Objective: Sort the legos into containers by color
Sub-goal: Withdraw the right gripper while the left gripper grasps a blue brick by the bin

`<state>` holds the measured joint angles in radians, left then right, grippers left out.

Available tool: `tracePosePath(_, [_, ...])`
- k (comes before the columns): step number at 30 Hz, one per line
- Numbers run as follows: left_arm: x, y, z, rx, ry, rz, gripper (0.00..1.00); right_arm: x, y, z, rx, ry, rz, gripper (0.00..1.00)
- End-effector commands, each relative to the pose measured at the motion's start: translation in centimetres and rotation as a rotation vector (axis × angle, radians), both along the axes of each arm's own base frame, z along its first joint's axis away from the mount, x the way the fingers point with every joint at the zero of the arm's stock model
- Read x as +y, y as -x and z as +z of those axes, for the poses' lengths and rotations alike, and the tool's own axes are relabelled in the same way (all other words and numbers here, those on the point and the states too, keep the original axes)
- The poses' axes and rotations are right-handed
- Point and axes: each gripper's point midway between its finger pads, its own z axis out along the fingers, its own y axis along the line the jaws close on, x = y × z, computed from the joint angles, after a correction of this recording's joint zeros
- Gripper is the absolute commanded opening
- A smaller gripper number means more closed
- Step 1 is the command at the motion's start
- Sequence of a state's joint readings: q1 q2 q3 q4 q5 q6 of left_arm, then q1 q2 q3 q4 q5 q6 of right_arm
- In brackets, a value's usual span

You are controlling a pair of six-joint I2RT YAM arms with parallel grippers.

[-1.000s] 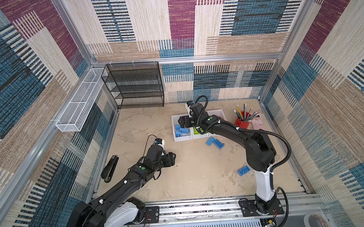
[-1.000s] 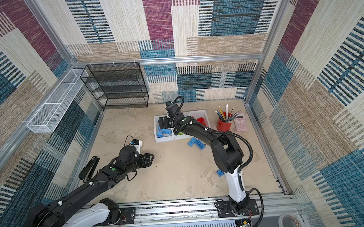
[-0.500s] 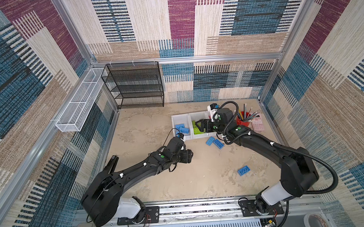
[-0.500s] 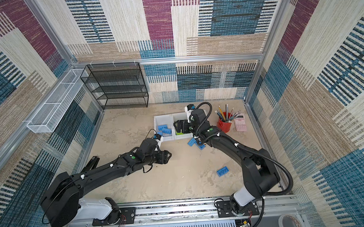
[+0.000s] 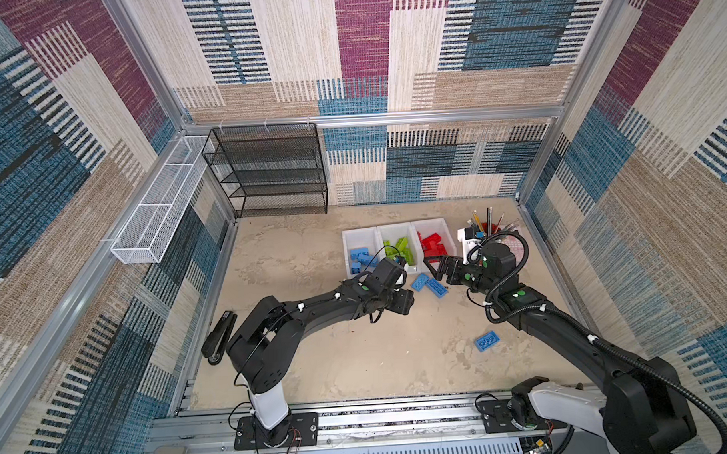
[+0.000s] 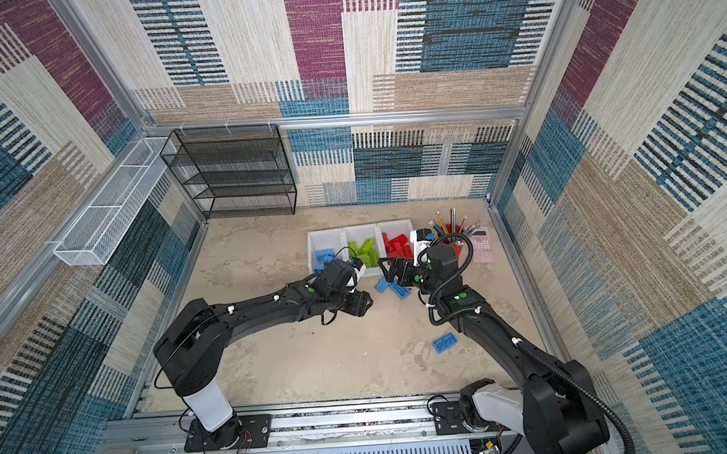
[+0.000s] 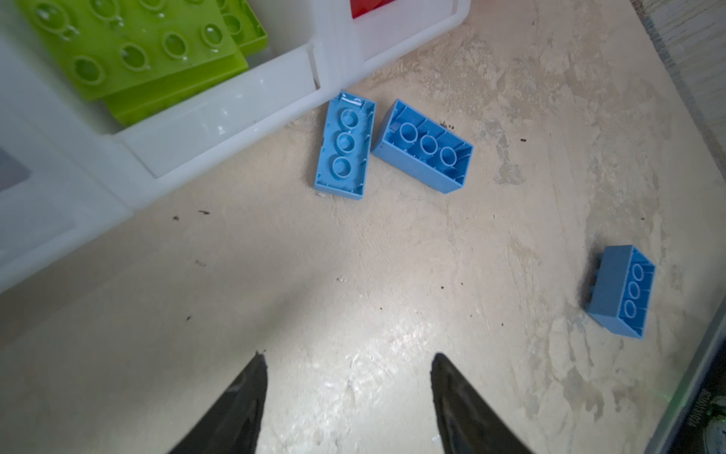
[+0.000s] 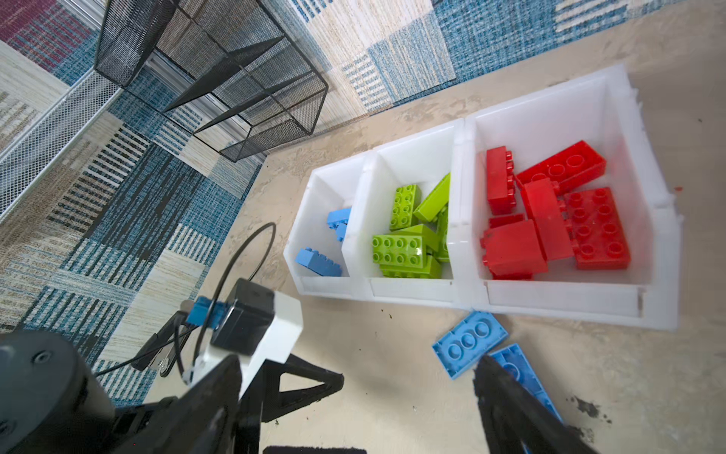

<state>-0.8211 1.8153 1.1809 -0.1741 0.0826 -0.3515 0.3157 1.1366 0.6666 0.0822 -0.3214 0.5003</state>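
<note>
**Left pincer (image 7: 347,355) open, blue legos (image 7: 343,147) ahead**

Its jaws hold nothing; two legos lie ahead, just beside the containers (image 7: 220,118). Right pincer (image 8: 409,372), spread wide, seems to hover over them. One arm should yield; grip across the narrow width.

3 white bins (image 8: 410,291), 3 loose blue bricks (image 7: 343,147), 2 arms (image 5: 314,308), 1 blk shelf (image 5: 274,173), 1 wire basket (image 5: 157,214)

A red plastic pencil cup (image 5: 487,227) and a flat pink calculator (image 6: 481,245) stand just beyond the right gripper (image 5: 433,268), while a black wire-mesh shelf rack (image 5: 274,173), a long white wire-mesh basket (image 5: 157,218) and a black stapler (image 5: 219,337) sit well left of the left gripper (image 5: 407,302).
</note>
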Motion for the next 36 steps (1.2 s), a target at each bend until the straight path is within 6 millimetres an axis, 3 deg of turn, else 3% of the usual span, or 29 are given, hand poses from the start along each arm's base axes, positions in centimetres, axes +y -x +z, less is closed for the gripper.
tracePosePath(1, [-0.8, -0.1, -0.9, 0.01, -0.041, -0.066, 0.64, -0.9, 0.0, 1.3, -0.073, -0.04, -0.045, 0.93])
tracePosePath(7, [-2.0, -1.3, -2.7, 0.028, -0.091, -0.098, 0.62, -2.7, 0.6, 0.9, -0.109, -0.043, -0.108, 0.93])
tracePosePath(17, [-3.3, -3.1, -4.8, 0.042, -0.173, -0.12, 0.63, -3.4, 0.3, -0.5, -0.09, -0.036, -0.119, 0.94])
tracePosePath(36, [-4.5, -5.0, -6.5, 0.029, -0.228, -0.147, 0.43, -4.3, -0.4, -1.3, -0.095, -0.04, -0.163, 0.93])
